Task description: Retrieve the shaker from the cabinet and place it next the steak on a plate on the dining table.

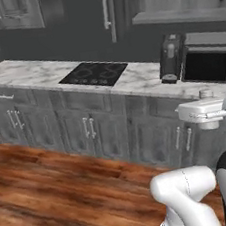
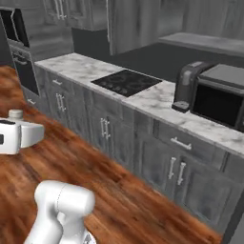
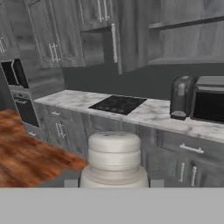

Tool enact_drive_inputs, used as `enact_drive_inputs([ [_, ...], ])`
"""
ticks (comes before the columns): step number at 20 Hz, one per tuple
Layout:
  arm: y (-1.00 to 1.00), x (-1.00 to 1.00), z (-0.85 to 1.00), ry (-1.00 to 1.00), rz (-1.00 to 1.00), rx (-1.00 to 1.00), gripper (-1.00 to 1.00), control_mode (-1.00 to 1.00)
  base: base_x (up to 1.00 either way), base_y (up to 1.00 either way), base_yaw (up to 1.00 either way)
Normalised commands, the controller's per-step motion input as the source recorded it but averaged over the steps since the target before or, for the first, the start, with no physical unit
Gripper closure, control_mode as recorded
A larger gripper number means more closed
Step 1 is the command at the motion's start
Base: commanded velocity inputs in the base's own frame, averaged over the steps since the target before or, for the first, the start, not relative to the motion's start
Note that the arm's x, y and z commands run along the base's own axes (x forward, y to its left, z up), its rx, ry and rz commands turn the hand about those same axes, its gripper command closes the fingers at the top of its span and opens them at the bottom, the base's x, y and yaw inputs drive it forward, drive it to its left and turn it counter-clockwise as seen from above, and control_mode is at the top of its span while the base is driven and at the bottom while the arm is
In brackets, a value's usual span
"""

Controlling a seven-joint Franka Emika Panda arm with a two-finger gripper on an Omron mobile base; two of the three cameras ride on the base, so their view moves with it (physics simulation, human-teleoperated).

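Between fingertips: shaker (image 3: 114,159), tool (image 3: 114,183) clamped.

Black flat cooktop (image 1: 94,73) set flush in white grey-veined marble counter (image 1: 24,73). Dark grey coffee machine (image 1: 171,57) just beside black-fronted microwave (image 1: 208,63). Grey wood-grain base cabinets with bar handles (image 1: 89,127) below. Reddish-brown wood plank floor (image 1: 55,193).
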Motion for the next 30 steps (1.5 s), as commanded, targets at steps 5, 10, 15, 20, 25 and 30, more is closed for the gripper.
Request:
enact_drive_inputs([
  [5, 0.00, 0.00, 0.00, 0.00, 0.00, 0.00, 1.00, 1.00, 0.00, 0.00, 1.00],
  [10, 0.00, 0.00, 0.00, 0.00, 0.00, 0.00, 1.00, 1.00, 0.00, 0.00, 1.00],
  [15, 0.00, 0.00, 0.00, 0.00, 0.00, 0.00, 1.00, 1.00, -0.02, 0.03, 1.00],
  [20, 0.00, 0.00, 0.00, 0.00, 0.00, 0.00, 1.00, 1.00, -0.15, 0.16, 0.98],
  [25, 0.00, 0.00, 0.00, 0.00, 0.00, 0.00, 1.00, 1.00, -0.05, 0.23, 0.99],
  [30, 0.00, 0.00, 0.00, 0.00, 0.00, 0.00, 1.00, 1.00, 0.13, -0.42, 0.72],
])
